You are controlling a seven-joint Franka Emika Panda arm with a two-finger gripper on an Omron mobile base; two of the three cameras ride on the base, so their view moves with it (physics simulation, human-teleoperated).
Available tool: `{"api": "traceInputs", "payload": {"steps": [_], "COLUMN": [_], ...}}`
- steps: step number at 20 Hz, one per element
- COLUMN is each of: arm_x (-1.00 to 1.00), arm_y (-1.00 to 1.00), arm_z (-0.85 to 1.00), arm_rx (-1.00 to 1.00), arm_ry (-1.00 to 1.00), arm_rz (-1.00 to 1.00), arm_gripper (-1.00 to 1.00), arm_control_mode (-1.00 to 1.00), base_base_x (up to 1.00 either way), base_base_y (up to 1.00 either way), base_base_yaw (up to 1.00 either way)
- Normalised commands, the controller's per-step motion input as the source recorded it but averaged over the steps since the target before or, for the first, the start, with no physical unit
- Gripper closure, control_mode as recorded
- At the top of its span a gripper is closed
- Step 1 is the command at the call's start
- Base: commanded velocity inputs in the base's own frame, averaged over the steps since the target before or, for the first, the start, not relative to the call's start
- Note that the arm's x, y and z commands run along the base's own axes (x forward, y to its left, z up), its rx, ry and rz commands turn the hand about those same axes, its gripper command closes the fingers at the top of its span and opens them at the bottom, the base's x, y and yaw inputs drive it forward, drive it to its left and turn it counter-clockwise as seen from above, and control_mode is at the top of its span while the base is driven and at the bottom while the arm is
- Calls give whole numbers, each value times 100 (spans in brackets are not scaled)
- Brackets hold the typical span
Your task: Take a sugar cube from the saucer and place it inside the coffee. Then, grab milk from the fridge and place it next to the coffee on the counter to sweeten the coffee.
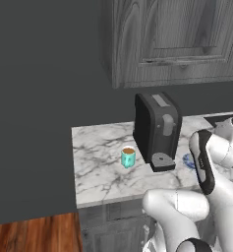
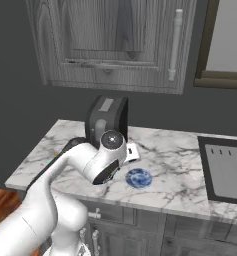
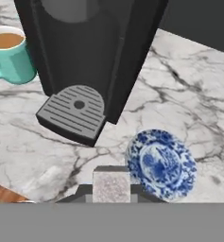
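The black coffee machine [image 3: 87, 52] stands on the white marble counter [image 1: 101, 167], and everything else sits close around it. The gripper [image 3: 111, 189] hangs low in front of the machine, its jaws drawn in narrow on a small pale speckled sugar cube [image 3: 111, 185] pinched between the fingertips (the cube sits square in the gap at the bottom of the hand view). Just beside the cube, on the side of the machine away from the cup, lies the saucer [image 3: 161, 163], blue and white and flat on the marble with nothing on its face. The machine's grey round drip tray [image 3: 75, 108] juts out between saucer and cup. The coffee [image 1: 128, 157], a teal cup with brown liquid inside, stands upright by the machine's other side, near the counter's end, well apart from the saucer.
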Motion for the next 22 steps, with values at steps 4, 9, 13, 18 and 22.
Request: {"api": "traceInputs", "payload": {"steps": [4,9,13,18,22], "arm_x": [0,0,0,30,40], "arm_y": [100,100,100,100,69], "arm_z": [47,35,13,8,0], "arm_rx": [0,0,0,0,0], "arm_ry": [0,3,12,6,4], "arm_rz": [0,0,-1,-1,0], "arm_gripper": [100,100,100,100,100], "arm_control_mode": [-100,-100,-100,-100,-100], "base_base_x": [0,0,0,0,0], "base_base_y": [0,0,0,0,0], "base_base_yaw": [0,0,0,0,0]}}
